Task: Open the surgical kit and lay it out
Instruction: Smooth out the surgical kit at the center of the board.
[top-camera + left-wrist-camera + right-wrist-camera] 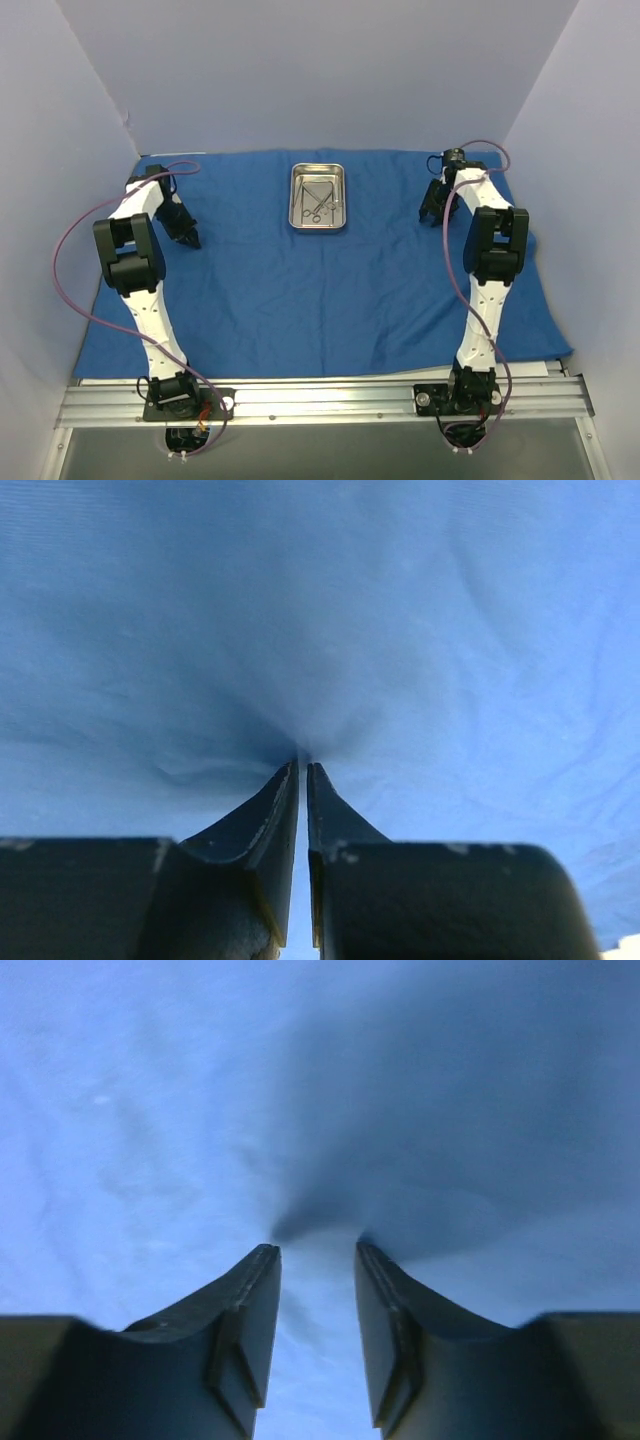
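Note:
A blue cloth (320, 290) lies spread flat over the table. A steel tray (296, 205) holding several metal instruments (320, 203) sits on it at the back centre. My left gripper (188, 238) is down at the cloth's left part. In the left wrist view its fingers (270, 810) stand almost together, and the tips (302, 764) pinch the cloth (420, 630), which puckers there. My right gripper (432, 212) is down at the cloth's right part. In the right wrist view (317, 1250) it is open, with both tips resting on the cloth (150, 1110) and nothing between them.
Pale walls close in the table on the left, back and right. An aluminium rail (320, 400) with both arm bases runs along the near edge. Purple cables (75, 240) loop beside each arm.

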